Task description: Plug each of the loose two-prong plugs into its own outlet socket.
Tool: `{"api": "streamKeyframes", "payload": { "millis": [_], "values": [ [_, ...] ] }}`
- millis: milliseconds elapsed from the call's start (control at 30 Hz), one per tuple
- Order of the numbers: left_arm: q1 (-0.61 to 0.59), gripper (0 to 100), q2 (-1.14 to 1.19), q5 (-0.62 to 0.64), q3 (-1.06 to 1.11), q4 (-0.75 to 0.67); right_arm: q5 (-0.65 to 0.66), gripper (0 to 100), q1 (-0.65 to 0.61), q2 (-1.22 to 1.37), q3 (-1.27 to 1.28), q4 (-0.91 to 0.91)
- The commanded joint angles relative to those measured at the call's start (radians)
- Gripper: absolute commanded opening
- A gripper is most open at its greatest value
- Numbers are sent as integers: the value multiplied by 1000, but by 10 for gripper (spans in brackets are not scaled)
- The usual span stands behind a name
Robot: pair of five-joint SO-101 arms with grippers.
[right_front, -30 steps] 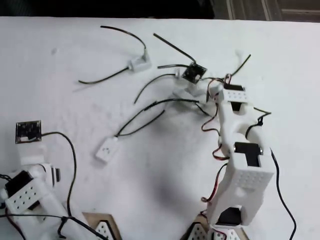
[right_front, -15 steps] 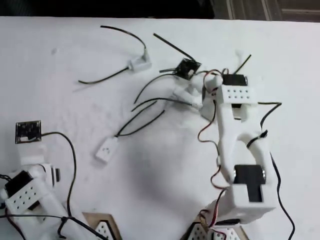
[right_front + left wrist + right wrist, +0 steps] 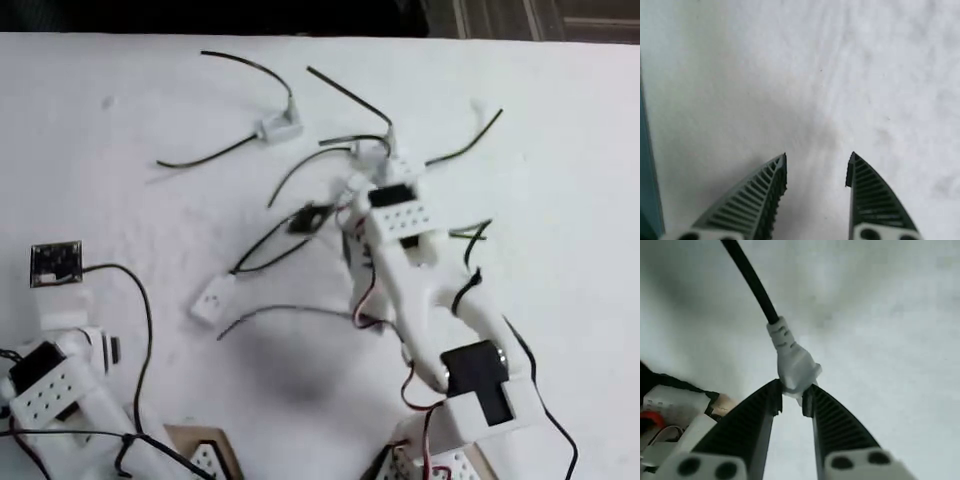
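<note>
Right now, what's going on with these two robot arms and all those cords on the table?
The right arm's pincer is shut on a white plug at the end of a black cord, in the middle of a tangle of cords on the white table. A loose white socket lies on the table between the two arms, its holes facing up. The left pincer is open and holds nothing, over bare table.

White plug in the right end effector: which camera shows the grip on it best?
Right wrist view: the white plug sits pinched at the tips of the right end effector, its black cable leading away. In the high view the right arm hides it. The left wrist view faces the table.
</note>
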Motion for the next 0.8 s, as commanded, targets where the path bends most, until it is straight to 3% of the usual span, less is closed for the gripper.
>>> {"api": "streamKeyframes", "payload": {
  "millis": [0,233,767],
  "values": [
    [10,203,-15,-8,2,-14,-2,22,-47,-50,69,-91],
    [10,203,-15,-8,2,-14,-11,144,-94,-54,78,-97],
    [10,203,-15,-8,2,-14,-9,149,-211,-48,101,-150]
  ]
}}
